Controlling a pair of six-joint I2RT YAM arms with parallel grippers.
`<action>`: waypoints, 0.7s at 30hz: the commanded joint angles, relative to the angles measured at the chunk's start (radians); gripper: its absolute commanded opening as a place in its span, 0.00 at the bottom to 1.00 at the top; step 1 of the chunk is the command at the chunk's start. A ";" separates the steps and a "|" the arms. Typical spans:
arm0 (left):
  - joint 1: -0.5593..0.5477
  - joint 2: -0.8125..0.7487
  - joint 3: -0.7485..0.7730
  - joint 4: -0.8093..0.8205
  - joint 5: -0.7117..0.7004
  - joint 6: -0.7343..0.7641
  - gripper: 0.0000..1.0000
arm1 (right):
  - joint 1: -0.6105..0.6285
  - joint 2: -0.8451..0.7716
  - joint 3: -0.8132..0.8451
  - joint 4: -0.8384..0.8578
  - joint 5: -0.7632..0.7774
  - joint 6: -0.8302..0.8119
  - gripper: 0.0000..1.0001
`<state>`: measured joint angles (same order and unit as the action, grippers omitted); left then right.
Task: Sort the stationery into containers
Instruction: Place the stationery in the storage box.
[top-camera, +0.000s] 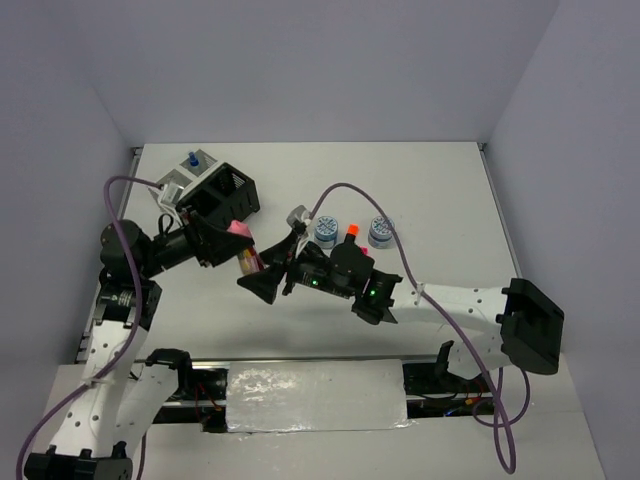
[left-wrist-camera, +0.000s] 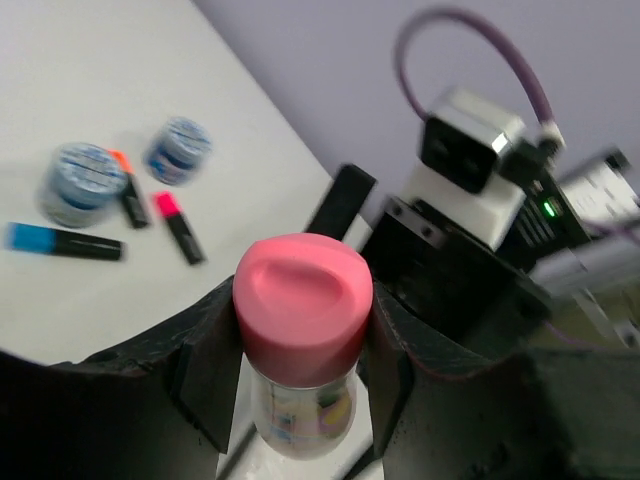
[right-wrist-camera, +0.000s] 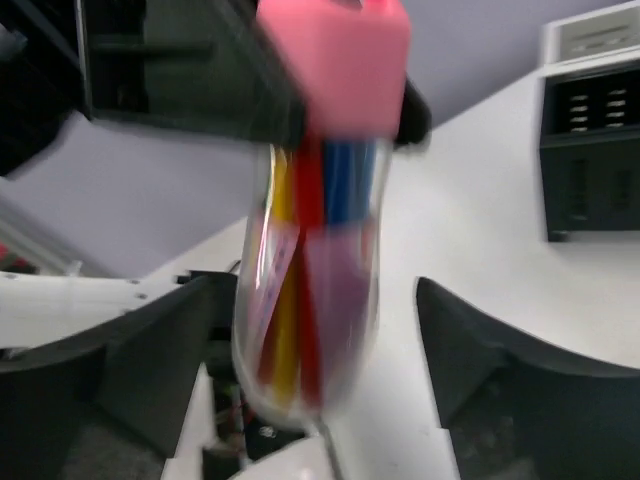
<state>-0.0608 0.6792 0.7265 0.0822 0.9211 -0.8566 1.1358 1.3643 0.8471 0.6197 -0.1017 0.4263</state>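
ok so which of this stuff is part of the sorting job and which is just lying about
job: pink-capped bottle in the left claw, two tins, blue marker, orange marker, pink marker, black organiser, grey cups
lying about: purple cables, shiny sheet by the arm bases

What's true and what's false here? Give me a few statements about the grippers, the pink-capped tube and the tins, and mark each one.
1. The left gripper holds the pink-capped tube by its cap. True.
2. The right gripper is clamped on the tube. False: its fingers stand apart on either side of it.
3. The two tins sit inside a container. False: they stand on the table.
4. A blue-capped bottle stands in a grey cup. True.
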 joint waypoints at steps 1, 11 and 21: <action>0.003 0.062 0.129 -0.224 -0.268 0.184 0.00 | -0.073 -0.083 -0.066 0.041 0.066 -0.045 0.92; 0.003 0.250 0.108 0.092 -1.376 0.203 0.00 | -0.226 -0.405 -0.327 -0.112 0.209 -0.055 1.00; 0.016 0.687 0.330 0.398 -1.667 0.496 0.00 | -0.220 -0.723 -0.353 -0.366 0.191 -0.101 1.00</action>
<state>-0.0532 1.3422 0.9859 0.2455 -0.6167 -0.4870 0.9073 0.6884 0.4843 0.3519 0.0868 0.3576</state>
